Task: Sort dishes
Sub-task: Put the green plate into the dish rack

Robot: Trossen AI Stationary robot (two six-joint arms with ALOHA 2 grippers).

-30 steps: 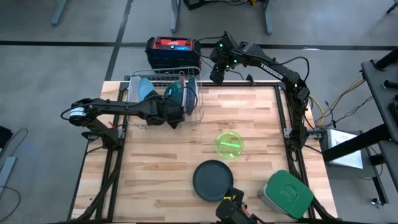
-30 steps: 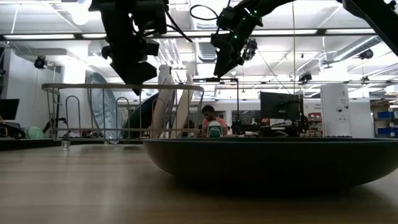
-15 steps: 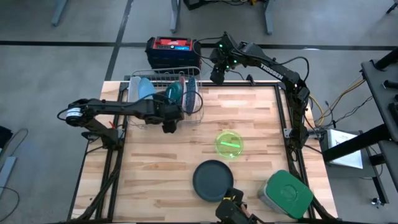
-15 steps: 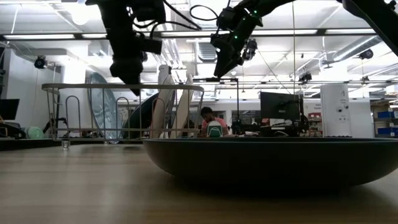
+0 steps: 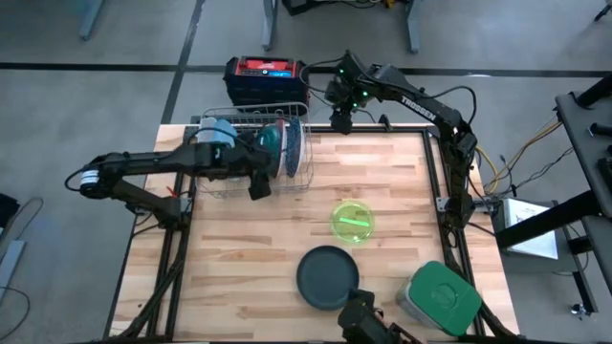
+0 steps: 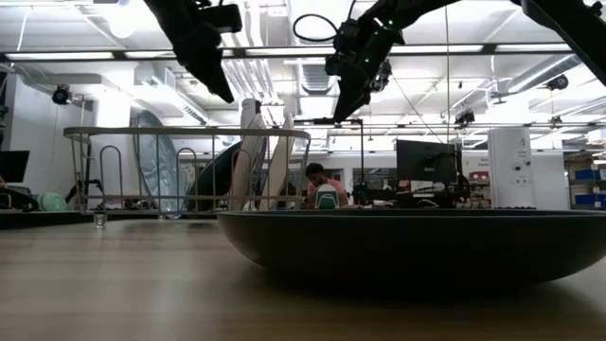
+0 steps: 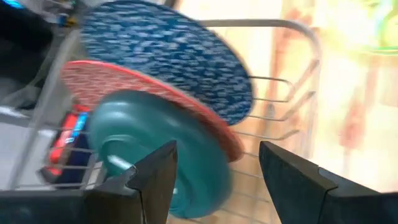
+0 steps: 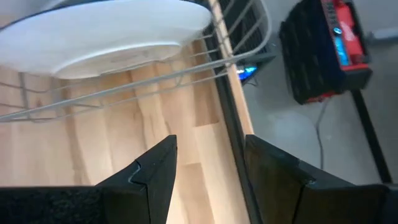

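Observation:
A wire rack (image 5: 251,158) at the table's far left holds dishes on edge: a light blue one (image 5: 218,134), a teal bowl (image 7: 155,155), a reddish plate (image 7: 149,93) and a blue-speckled plate (image 7: 168,62) whose white underside (image 8: 106,31) faces the right wrist camera. A lime green bowl (image 5: 352,220) and a dark plate (image 5: 327,277) lie flat on the table. My left gripper (image 5: 257,186) hangs open just in front of the rack's near side, empty. My right gripper (image 5: 339,120) hovers open above the table's far edge, right of the rack, empty.
A square grey container with a green lid (image 5: 440,298) sits at the near right corner. A black and red box (image 5: 266,78) stands on the floor behind the table. Bare wood lies between the rack and the lime green bowl. A person (image 6: 320,182) sits in the room behind.
My left gripper has risen from the rack's near side and rolled its wrist, now slanting down toward the dishes from higher up, and it has stayed open. My right gripper has turned a little in place. The dishes have not moved.

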